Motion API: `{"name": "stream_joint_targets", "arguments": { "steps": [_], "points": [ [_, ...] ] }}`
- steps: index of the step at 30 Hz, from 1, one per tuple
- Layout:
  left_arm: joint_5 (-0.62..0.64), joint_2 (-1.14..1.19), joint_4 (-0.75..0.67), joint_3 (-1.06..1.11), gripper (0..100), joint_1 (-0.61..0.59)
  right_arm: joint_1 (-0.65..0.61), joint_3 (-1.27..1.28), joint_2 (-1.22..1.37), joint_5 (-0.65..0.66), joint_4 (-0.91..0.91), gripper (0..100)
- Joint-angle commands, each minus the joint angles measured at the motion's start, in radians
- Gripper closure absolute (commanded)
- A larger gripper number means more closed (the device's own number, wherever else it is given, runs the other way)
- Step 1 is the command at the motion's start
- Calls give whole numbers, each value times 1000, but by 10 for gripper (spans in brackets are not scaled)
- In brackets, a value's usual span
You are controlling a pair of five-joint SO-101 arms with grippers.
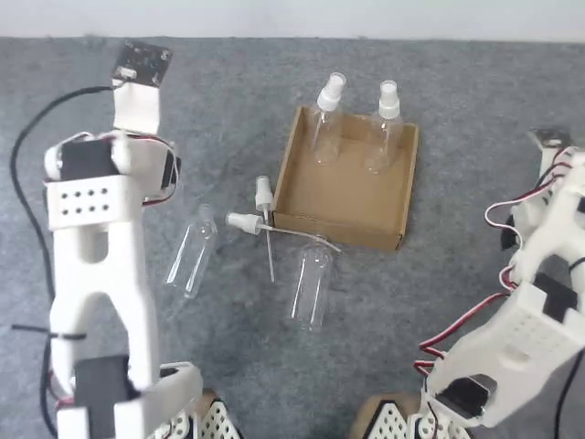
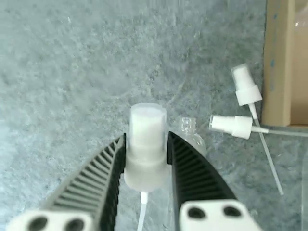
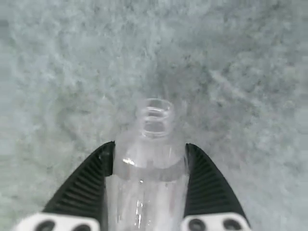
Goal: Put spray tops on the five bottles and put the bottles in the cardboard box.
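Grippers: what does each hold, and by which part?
The left gripper holds a spray top by its collar; the right gripper holds an open bottle at its shoulder, below the neck.

We see each bottle (image 1: 312, 283) in glossy clear plastic, each top (image 2: 147, 139) matt white plastic, the box (image 1: 347, 197) matt cardboard, the surface (image 1: 439, 274) rough, felt-like.

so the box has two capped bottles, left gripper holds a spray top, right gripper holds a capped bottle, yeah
No: the right wrist view shows the bottle in the right gripper with an open neck, no top. The cardboard box does hold two capped bottles, and the left gripper a spray top.
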Motion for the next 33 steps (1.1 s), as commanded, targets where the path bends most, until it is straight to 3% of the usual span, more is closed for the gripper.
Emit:
{"name": "stream_joint_targets", "arguments": {
  "steps": [1,6,13,18,25,33],
  "points": [
    [9,-176,-23,-12,945,8,-76,-101,-252,-72,82,994],
    [40,-381,-37,-12,945,37,-321,28,-568,-218,59,994],
    [210,-529,-87,-82,945,118,-832,425,-992,-364,-151,994],
    [376,-528,-178,-213,945,195,-1084,687,-1162,-400,-328,994],
    [560,-528,-278,-203,945,279,-1276,967,-1296,-396,-552,993],
    [578,-532,-390,-27,945,282,-1310,1092,-1448,-394,-641,993]
  ]
}}
